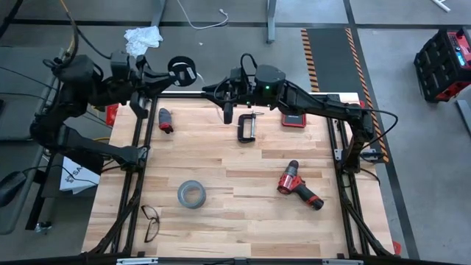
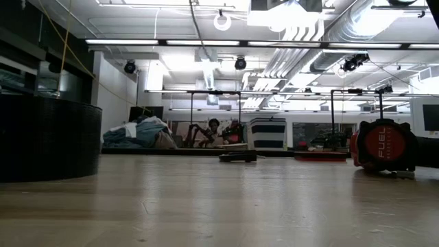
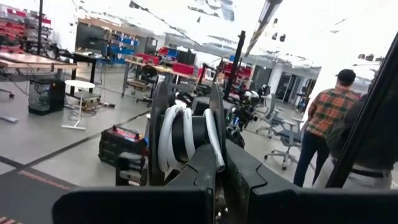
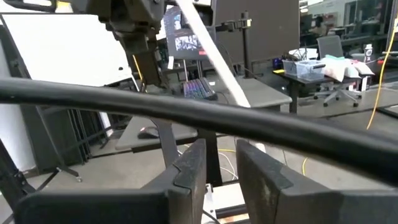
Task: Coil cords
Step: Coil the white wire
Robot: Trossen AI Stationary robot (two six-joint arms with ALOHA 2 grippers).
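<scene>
The small black round spool (image 1: 182, 71) with a white label hangs in the air just past the table's far edge, left of the middle. My left gripper (image 1: 168, 73) is shut on it. In the left wrist view the white cord (image 3: 168, 134) lies in a few turns around the spool's (image 3: 186, 134) hub. My right gripper (image 1: 208, 90) is level beside the spool, on its right, and its fingers (image 4: 186, 165) are open. A free stretch of the cord (image 4: 211, 53) runs slanting past them. I cannot tell whether it touches them. My left gripper (image 3: 219, 155) pinches the rim of one spool flange (image 3: 214, 140) between its two fingers. The fingers reach out about level, away from the table. The spool is held clear of the table and sits beyond the fingertips with the coiled cord on its hub.
On the table lie a black clamp (image 1: 246, 126), a red drill (image 1: 298, 185), a grey tape roll (image 1: 191, 194), glasses (image 1: 151, 222), a red and black tool (image 1: 165, 120) and a red device (image 1: 293, 118). A black cable (image 4: 186, 112) crosses in front of my right gripper.
</scene>
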